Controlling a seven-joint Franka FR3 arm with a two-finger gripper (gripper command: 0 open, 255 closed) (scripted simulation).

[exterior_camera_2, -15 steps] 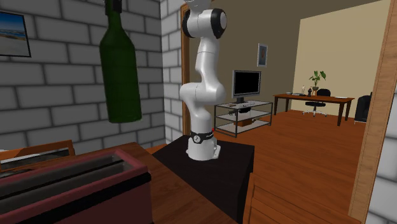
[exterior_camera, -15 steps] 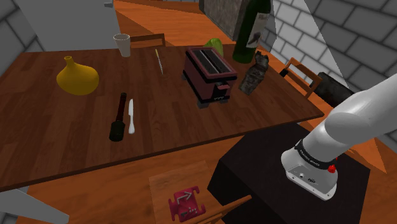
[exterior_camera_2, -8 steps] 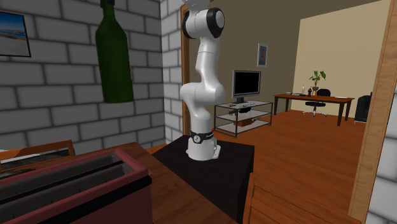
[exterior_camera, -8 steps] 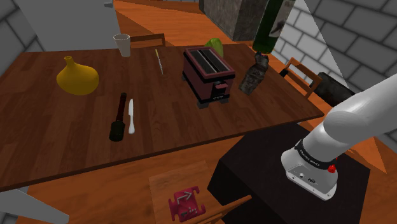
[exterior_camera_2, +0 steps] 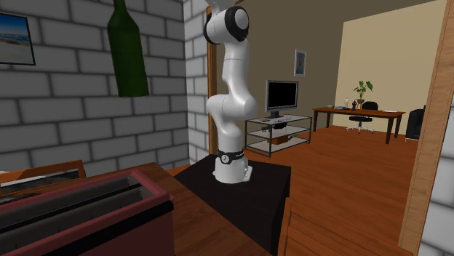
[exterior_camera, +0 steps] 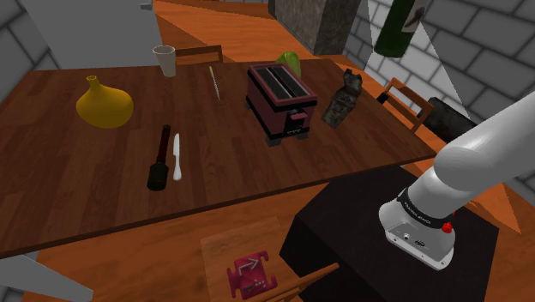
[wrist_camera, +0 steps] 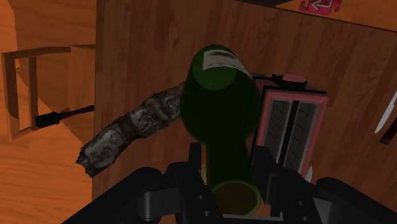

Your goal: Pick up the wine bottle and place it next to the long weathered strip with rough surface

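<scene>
The gripper [wrist_camera: 230, 164] is clamped on the neck of the bottle [wrist_camera: 219, 95], with a black finger [wrist_camera: 196, 162] pressed to the glass on each side. The bottle is dark green with a pale label. In the wrist view its body hangs over the table [wrist_camera: 146, 51] and shows between the strip [wrist_camera: 124, 133] and the toaster [wrist_camera: 289, 124].

In the shoulder view the bottle [exterior_camera: 398, 26] is up in the air and tilted, at about one o'clock from both the toaster [exterior_camera: 279, 103] and the strip [exterior_camera: 341, 99], well clear of the table [exterior_camera: 77, 197]. The rough grey strip sits near the toaster, at its three o'clock. A yellow vase [exterior_camera: 103, 105] stands well apart at the toaster's nine o'clock. A white knife [exterior_camera: 177, 156] lies just beside a black tool [exterior_camera: 159, 159] at about eight o'clock. A cup [exterior_camera: 165, 60] stands at about ten o'clock, near the far edge.

In the second exterior view the bottle [exterior_camera_2: 127, 51] hangs neck up in front of a grey brick wall [exterior_camera_2: 58, 109], at about ten o'clock from the foot of the arm [exterior_camera_2: 229, 94]. The arm rises from the black stand [exterior_camera_2: 247, 193].
</scene>
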